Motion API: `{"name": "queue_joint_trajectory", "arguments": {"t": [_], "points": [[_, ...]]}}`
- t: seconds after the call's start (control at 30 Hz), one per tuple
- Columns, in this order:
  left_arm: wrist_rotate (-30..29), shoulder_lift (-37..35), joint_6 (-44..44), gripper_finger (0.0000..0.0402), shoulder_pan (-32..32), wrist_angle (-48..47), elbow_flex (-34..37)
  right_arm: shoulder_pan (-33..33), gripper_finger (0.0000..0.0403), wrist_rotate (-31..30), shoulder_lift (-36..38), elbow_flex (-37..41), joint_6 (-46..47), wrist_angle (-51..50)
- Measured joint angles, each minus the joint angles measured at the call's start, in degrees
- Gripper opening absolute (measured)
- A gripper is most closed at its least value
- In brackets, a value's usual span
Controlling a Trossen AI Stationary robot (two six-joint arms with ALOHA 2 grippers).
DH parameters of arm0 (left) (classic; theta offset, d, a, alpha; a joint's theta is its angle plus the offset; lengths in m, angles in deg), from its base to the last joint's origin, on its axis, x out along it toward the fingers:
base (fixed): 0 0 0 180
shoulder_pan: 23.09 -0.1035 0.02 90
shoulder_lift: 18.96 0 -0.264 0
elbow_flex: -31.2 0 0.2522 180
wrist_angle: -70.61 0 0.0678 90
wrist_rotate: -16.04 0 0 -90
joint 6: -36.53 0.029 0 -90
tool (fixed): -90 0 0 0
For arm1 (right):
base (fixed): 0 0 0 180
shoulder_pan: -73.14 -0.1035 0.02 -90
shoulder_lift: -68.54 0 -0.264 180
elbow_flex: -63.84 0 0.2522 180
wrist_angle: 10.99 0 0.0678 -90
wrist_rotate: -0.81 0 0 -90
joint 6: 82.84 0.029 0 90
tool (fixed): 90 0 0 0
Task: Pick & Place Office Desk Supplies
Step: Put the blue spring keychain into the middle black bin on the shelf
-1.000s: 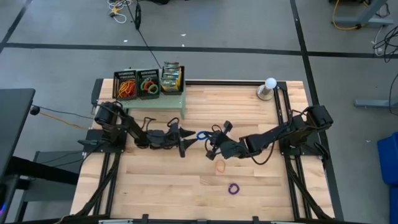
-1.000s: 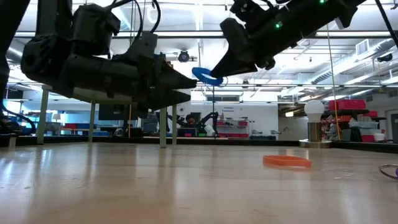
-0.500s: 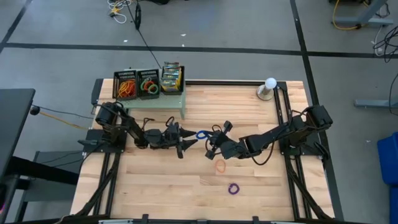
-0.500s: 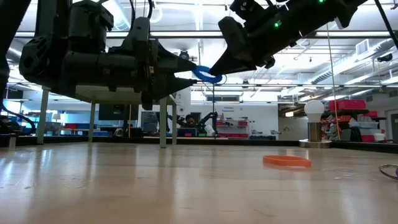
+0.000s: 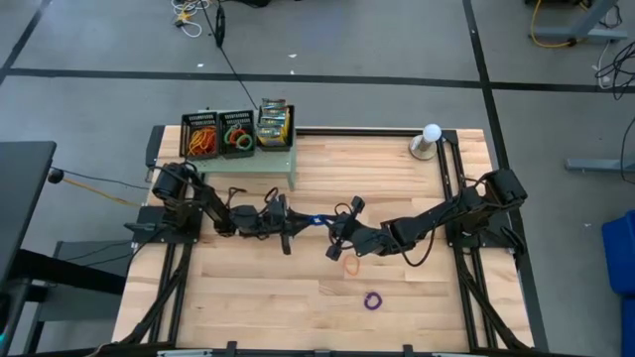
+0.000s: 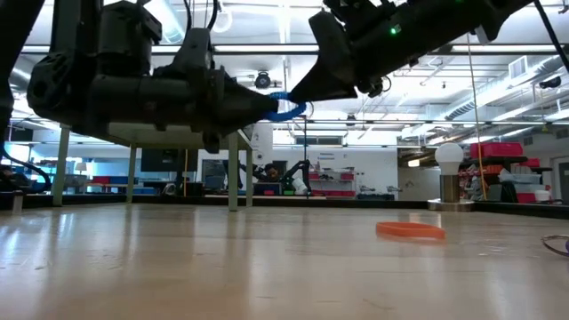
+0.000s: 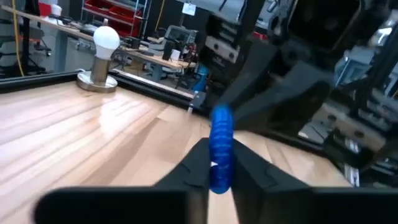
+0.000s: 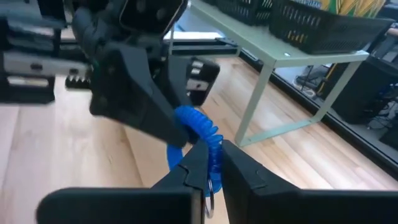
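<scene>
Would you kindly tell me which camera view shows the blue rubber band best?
The right wrist view: the blue rubber band sits large and central, pinched between both claws. The left wrist view shows it edge-on, the low view a small loop above the table, the high view a mere speck.

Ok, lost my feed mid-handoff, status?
Left pincer and right pincer both shut on blue rubber band, held above table. Orange band lies below, clear. Nothing in the way.

Around my wooden table [image 5: 258,297] lies a grey floor [image 5: 377,40] crossed by dark lines [image 5: 298,77] and strewn with cables [image 5: 193,15], while beyond the tabletop a bright workshop opens out, with ceiling lights [image 6: 293,27], red shelving [image 6: 498,151] and distant benches [image 6: 329,197].
</scene>
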Motion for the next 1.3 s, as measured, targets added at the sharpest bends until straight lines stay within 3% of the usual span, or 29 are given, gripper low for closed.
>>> {"name": "queue_joint_trajectory", "arguments": {"t": [0.07,0.2,0.43,0.63,0.77,0.87,1.13,1.3], "points": [[-0.24,-0.42,0.43,0.0030,0.02,-0.20,0.91,0.00,0.0039,0.08,0.00,0.00,0.08,0.77],[-4.90,-4.85,1.52,0.0029,0.02,-0.11,5.42,0.02,0.0084,-0.73,0.00,0.00,0.51,0.68],[-17.93,-21.38,9.39,0.0028,3.57,-0.22,16.28,0.08,0.0158,-1.04,0.00,0.00,0.23,0.13],[-41.58,-37.84,28.15,0.0028,14.44,-2.25,20.24,0.20,0.0144,-1.04,0.00,0.02,0.21,-1.23],[-60.30,-46.77,47.77,0.0028,19.61,-1.95,18.45,0.22,0.0110,-1.04,0.00,0.04,0.06,-1.39],[-68.95,-53.04,62.90,0.0028,19.70,0.06,16.03,0.22,0.0085,-1.04,0.00,0.04,0.06,-1.38],[-66.64,-71.09,67.07,0.0028,12.22,-10.30,14.66,0.22,0.0049,-1.03,0.02,0.04,0.09,-1.54],[-66.70,-77.58,66.68,0.0028,6.84,-20.80,12.54,0.44,0.0048,-1.02,0.02,0.04,0.11,-1.68]]}}
